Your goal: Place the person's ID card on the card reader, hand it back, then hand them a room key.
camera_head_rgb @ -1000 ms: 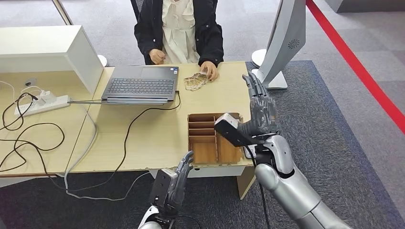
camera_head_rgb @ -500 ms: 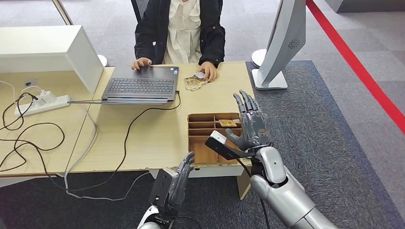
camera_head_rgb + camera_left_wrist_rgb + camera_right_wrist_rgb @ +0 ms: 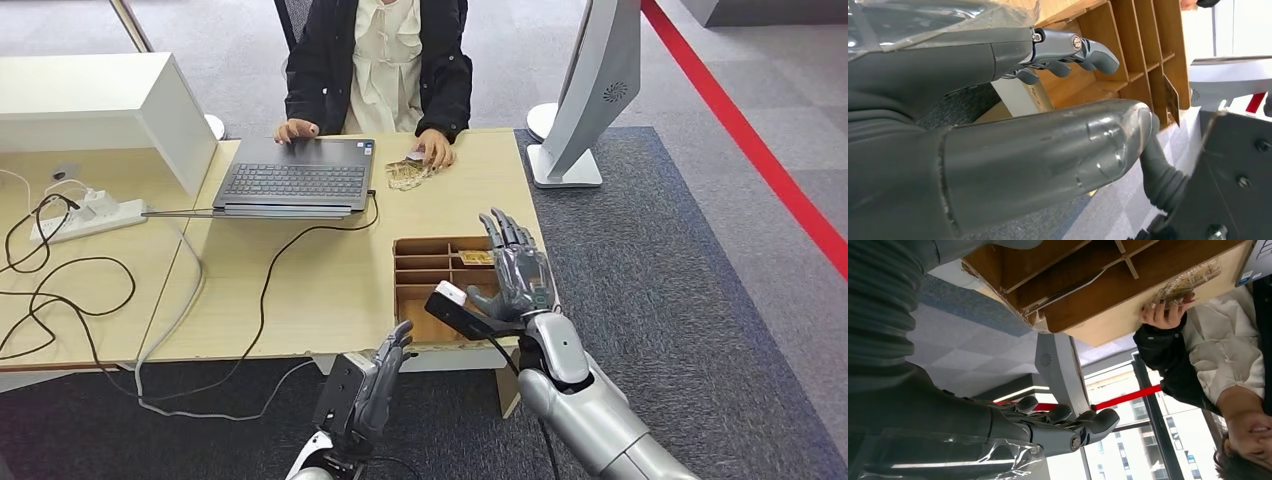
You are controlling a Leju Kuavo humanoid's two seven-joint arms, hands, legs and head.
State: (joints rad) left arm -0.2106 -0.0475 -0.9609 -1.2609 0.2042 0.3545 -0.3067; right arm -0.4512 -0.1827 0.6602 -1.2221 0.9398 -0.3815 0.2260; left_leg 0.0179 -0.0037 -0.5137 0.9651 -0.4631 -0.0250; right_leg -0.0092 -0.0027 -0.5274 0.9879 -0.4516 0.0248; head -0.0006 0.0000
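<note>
Card [image 3: 412,172] flat on the wooden desk [image 3: 320,270], far side, under the person's hand [image 3: 437,148], just right of the laptop [image 3: 295,178]. Well apart from both robot hands. Same card in right wrist view [image 3: 1188,282], pinned by that person's fingertips at the desk edge. Second small card [image 3: 477,258] lying in a far compartment of the divided wooden tray [image 3: 425,290], just beside the right hand; not readable which kind. Right hand [image 3: 515,270] raised above the tray's right side, fingers spread, holding nothing. Left hand [image 3: 375,385] low, off the near desk edge, fingers extended and loosely apart, holding nothing; left wrist view puts its fingers [image 3: 1083,50] close to the tray [image 3: 1128,55] dividers. Person's other hand [image 3: 296,130] on the laptop's far edge. White stand [image 3: 590,90] to the right, white box [image 3: 100,110] and power strip [image 3: 85,215] with cables to the left.
</note>
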